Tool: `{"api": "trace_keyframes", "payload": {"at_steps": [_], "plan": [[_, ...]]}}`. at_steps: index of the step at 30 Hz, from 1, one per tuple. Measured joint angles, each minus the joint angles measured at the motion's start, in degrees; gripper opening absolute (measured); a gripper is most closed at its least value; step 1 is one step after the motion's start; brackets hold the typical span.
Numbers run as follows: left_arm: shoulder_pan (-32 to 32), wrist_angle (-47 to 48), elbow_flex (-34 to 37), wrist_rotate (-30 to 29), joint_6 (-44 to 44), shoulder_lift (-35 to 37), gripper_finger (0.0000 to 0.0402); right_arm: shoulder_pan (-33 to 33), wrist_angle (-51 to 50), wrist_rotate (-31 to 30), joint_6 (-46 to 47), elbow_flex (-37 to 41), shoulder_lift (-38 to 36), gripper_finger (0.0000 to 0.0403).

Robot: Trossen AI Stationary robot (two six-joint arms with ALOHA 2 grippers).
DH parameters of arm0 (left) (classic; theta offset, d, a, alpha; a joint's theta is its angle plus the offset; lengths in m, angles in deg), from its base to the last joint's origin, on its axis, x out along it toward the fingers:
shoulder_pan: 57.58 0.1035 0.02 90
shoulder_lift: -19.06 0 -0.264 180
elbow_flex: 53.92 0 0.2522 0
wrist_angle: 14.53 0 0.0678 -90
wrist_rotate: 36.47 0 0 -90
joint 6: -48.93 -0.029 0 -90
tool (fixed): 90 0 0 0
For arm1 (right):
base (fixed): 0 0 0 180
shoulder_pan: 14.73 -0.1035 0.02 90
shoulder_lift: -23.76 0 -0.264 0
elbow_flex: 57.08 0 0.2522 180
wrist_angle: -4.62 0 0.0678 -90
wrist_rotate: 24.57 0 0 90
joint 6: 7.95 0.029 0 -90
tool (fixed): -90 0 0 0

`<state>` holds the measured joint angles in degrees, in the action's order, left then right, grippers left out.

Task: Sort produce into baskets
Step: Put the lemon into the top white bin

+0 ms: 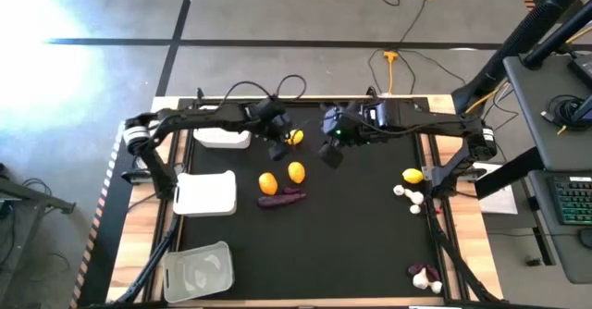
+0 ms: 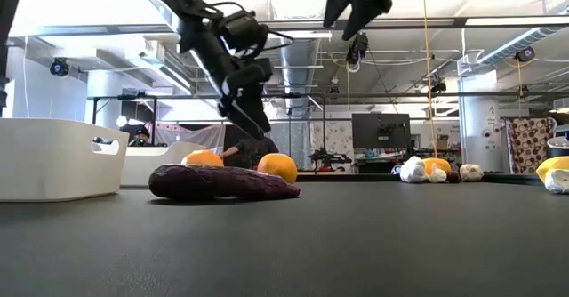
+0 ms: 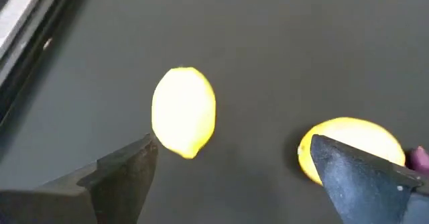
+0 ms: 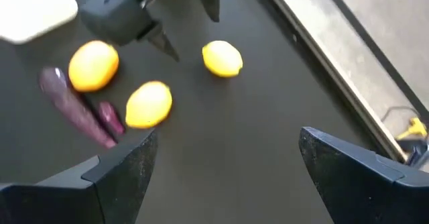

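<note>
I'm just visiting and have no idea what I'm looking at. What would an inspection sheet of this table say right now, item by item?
Surface: black table top, bare in the middle.
Job's things: a yellow fruit under the left gripper; two orange fruits beside purple sweet potatoes; another yellow fruit and white bulbs at the right edge; more pieces in the near right corner. Two white baskets and a clear basket on the left, nothing seen inside them.
Clutter: nothing seen.
Grippers: left gripper open above the yellow fruit; right gripper open, raised mid-table.
Cables: yellow cord on the floor.
Surroundings: desk with keyboard to the right.
</note>
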<state>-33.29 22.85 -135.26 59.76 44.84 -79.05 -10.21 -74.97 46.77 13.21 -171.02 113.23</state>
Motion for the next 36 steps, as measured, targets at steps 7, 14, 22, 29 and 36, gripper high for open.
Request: {"api": "trace_keyframes", "payload": {"at_steps": [7, 14, 22, 29, 36], "plan": [[0.25, 0.54, -3.82, 3.64, -2.09, -4.06, 0.0369, -2.40, -4.00, -0.04, 2.74, 0.07, 0.17, 0.0354], [0.81, -1.11, -2.03, 3.84, -3.83, -4.50, 0.0368, -3.44, -7.28, -1.07, 5.01, 0.07, 0.00, 0.0354], [1.75, -6.74, -2.83, -0.47, -2.36, -9.22, 0.0368, -3.41, -7.18, -2.68, 4.58, 0.09, 0.00, 0.0354], [1.75, -7.14, -6.34, -0.87, 0.58, -16.58, 0.0358, -3.39, -7.20, -2.86, 4.34, 0.10, 0.00, 0.0354], [1.75, -6.95, -7.78, -1.42, 3.65, -19.54, 0.0302, -3.39, -7.21, -4.05, 4.12, 0.11, 0.00, 0.0354]]}}
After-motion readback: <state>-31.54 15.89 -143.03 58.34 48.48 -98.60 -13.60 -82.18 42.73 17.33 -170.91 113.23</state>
